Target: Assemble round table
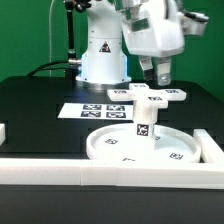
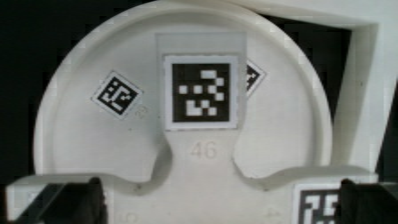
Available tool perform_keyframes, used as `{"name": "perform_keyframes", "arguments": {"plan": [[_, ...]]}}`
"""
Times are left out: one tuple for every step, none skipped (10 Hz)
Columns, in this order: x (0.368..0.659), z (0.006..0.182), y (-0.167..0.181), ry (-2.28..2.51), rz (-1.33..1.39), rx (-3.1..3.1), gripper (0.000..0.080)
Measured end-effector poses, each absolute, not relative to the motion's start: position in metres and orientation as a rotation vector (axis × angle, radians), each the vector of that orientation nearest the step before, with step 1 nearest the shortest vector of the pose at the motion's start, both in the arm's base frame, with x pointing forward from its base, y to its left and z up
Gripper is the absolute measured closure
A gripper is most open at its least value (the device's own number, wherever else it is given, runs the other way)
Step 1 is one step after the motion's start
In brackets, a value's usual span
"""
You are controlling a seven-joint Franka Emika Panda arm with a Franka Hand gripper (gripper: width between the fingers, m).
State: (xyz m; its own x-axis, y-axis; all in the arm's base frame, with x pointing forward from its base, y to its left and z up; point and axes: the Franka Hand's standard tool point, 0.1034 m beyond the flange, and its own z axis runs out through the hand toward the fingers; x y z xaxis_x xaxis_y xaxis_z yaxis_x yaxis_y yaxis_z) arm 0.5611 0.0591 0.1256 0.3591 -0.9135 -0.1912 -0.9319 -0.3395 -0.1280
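Centre frame, the white plastic cylinder leg (image 1: 145, 122) stands upright in the large rimmed white round disc (image 1: 110, 146), flat white cross-shaped piece (image 1: 152, 93) on top. Bulky white gripper (image 1: 158, 75) hovers above, jaws spread, holding nothing; probably regrasping the cross next.

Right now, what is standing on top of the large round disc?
On the round disc the cylinder leg stands upright, with the cross-shaped piece on its top. Where the leg meets the disc is in plain view.

faint embossed "46" on the cross-shaped piece (image 2: 199, 152)
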Motion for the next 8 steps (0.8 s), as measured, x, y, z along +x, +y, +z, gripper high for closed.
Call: {"name": "perform_keyframes", "arguments": {"plan": [[0.5646,0.1270,0.0649,1.549,0.168,-2.495,0.0151],[0.5669,0.1263,0.0630,1.465,0.139,-2.540,0.0151],[0.5659,0.1255,0.0628,1.372,0.130,-2.590,0.0151],[0.5660,0.1255,0.0627,1.279,0.119,-2.634,0.0151],[0.5659,0.1252,0.0611,1.117,0.098,-2.704,0.0151],[0.5662,0.1248,0.0584,0.890,0.063,-2.787,0.0151],[0.5685,0.1258,0.0580,0.663,0.014,-2.866,0.0151],[0.5678,0.1250,0.0583,0.307,-0.025,-2.931,0.0151]]}}
